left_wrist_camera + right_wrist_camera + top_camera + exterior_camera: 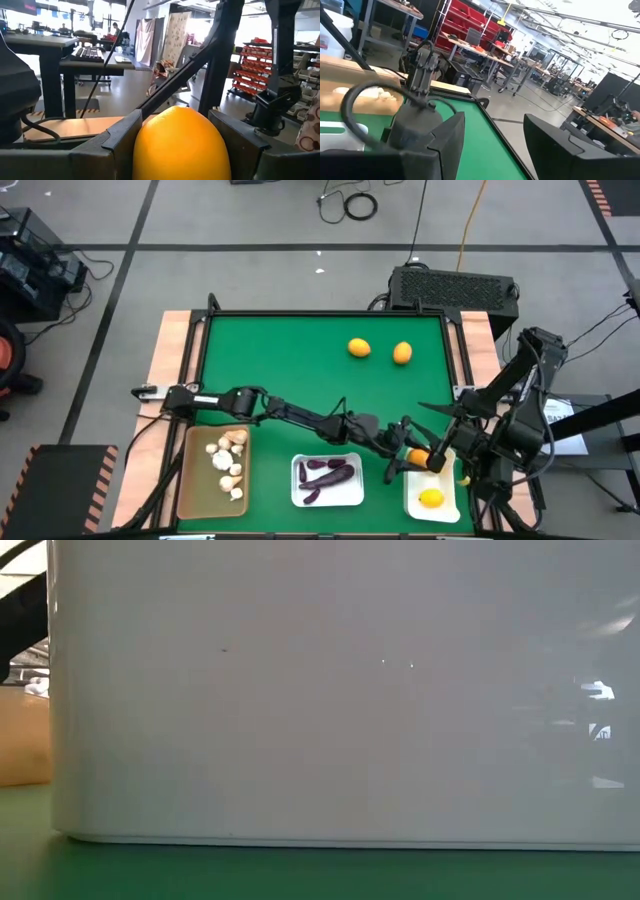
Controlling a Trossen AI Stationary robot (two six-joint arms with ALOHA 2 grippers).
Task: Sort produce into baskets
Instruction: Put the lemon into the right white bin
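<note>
Over the near-right white tray [412, 498], we are holding an orange [181, 145] clamped in the left gripper [412, 455]. We are judging it best lowered beside the yellow fruit [431, 499], then released gently. The right gripper [492, 145] is waiting agape, empty, at the table's right edge.

Filled almost wholly by the smooth white wall of a basket [330, 700], seen close up and standing on the green worktop [300, 875]. Rounded at its lower left corner. Beside it, at the left edge, showed a tan-brown basket [22, 735]. Carried faint reflections on its right part.
</note>
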